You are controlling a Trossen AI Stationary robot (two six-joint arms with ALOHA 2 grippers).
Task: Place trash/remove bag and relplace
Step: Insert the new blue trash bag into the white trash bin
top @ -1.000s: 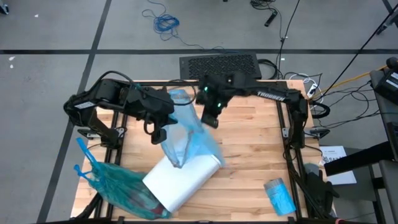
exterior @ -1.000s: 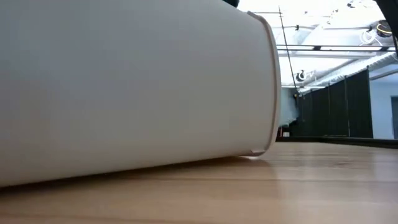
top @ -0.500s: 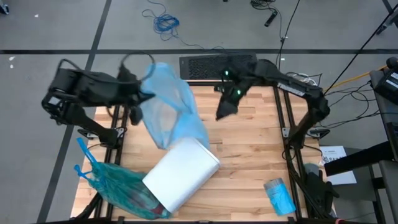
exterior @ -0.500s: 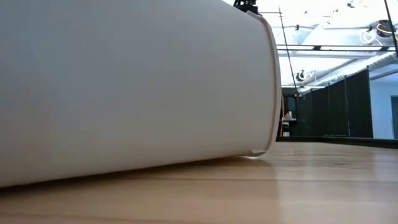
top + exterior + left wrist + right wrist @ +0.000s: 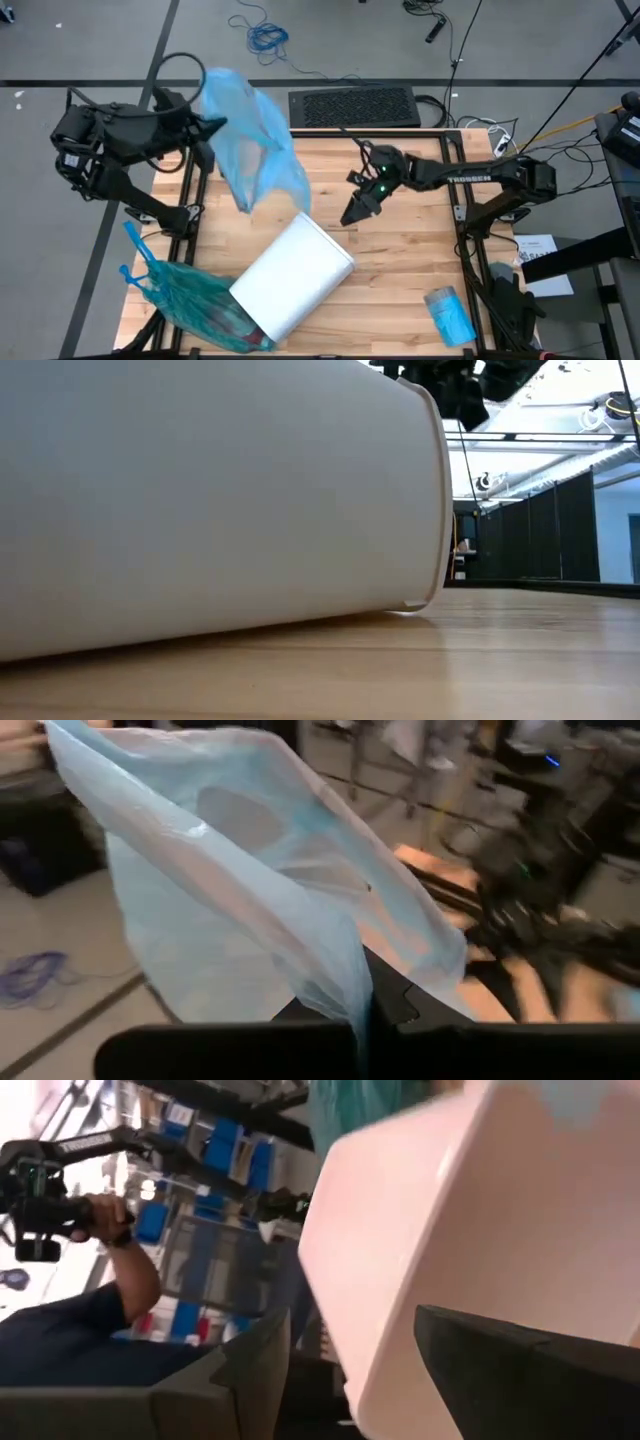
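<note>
mostly hidden: left claw [image 5: 365, 1010] pinching blue bag [image 5: 250, 140].

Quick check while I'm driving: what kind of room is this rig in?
Likely a robotics lab or workshop: grey floor strewn with a blue cable coil, a wooden table in a metal frame, exposed ceiling pipes.

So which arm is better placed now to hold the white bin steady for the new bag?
Probably the right. Its end effector is open and empty, just beside the rim of the tipped white bin. The left end effector is shut on the light blue bag, lifted beyond the table's far-left corner.
</note>
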